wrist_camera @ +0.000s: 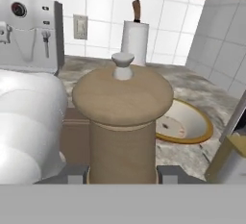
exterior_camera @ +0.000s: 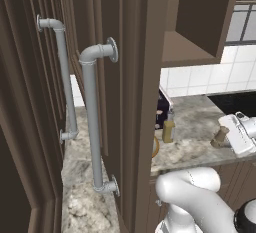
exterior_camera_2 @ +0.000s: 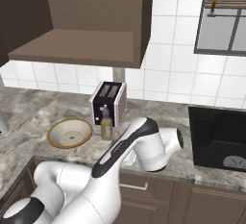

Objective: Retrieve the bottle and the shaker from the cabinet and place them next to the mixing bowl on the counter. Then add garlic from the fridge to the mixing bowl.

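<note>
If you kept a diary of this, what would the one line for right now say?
stage: placing shaker | jaws: shut on shaker | bottle: on counter beside mixing bowl | garlic: not yet fetched

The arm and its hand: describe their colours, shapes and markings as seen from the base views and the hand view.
The arm is glossy white, built of thick rounded tube segments with bulbous elbows. A black stripe runs along the forearm and dark caps close the joints. The hand ends in two small dark grey blocky fingertips. No cables or lettering can be made out.
</note>
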Controlling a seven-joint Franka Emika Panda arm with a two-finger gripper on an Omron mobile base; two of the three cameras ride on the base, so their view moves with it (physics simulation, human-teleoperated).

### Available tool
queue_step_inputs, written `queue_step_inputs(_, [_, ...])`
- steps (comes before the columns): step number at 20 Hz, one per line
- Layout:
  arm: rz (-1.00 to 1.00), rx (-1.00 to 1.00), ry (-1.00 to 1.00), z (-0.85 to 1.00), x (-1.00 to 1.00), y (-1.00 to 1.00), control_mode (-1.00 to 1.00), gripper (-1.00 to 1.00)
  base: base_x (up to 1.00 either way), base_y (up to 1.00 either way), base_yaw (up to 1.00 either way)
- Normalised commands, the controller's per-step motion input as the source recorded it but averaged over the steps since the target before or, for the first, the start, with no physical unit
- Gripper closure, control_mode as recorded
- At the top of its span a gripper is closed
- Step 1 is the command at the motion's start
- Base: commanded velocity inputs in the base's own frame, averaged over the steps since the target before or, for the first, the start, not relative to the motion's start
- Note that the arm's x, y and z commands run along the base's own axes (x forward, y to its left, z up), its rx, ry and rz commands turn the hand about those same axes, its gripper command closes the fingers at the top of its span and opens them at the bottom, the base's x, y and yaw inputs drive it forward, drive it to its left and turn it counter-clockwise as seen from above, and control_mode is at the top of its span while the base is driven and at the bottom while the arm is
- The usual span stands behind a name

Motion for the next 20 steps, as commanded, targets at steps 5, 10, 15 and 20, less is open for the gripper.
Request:
queue_step_inputs(5, [-0.05, 0.00, 0.00, -0.38, 0.24, 0.00, -1.00, 1.00, 0.00, 0.00, 0.00])
queue_step_inputs(10, [-0.11, 0.00, 0.07, -0.32, 0.26, 0.00, -1.00, 1.00, 0.00, 0.00, 0.00])
queue_step_inputs(15, [-0.13, 0.00, 0.07, -0.27, 0.29, 0.00, -1.00, 1.00, 0.00, 0.00, 0.00])
queue_step_inputs(20, [-0.10, 0.00, 0.01, -0.30, 0.14, 0.08, -1.00, 1.00, 0.00, 0.00, 0.00])
